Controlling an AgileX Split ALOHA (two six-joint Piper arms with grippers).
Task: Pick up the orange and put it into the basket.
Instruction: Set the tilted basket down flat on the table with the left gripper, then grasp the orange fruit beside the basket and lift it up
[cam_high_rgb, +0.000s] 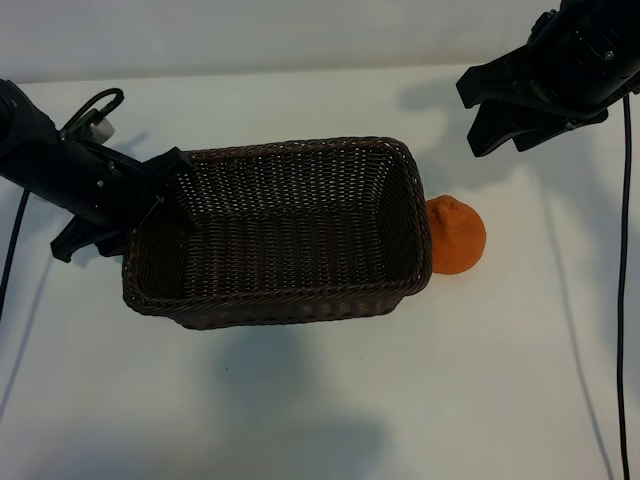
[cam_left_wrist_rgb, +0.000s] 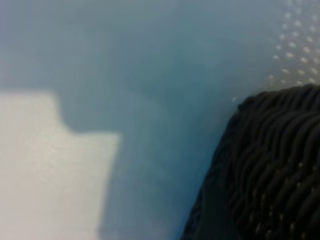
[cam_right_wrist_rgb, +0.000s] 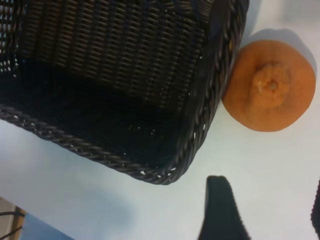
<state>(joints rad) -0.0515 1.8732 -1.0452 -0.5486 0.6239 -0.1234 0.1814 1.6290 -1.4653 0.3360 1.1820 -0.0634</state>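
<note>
Wicker fills my view: the basket sits mid-frame on the white counter. My left claw hangs at its left rim, spread, empty. My right claw, upper right, gapes empty. Touching the basket's right wall sits the orange: light, firm, bumpy; I'd pinch its sides.

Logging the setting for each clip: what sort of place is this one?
Most likely a lab test bench, not a home: a bare white table, two black robot arms with trailing cables, the left gripper and right gripper, and only a wicker basket and an orange.
</note>
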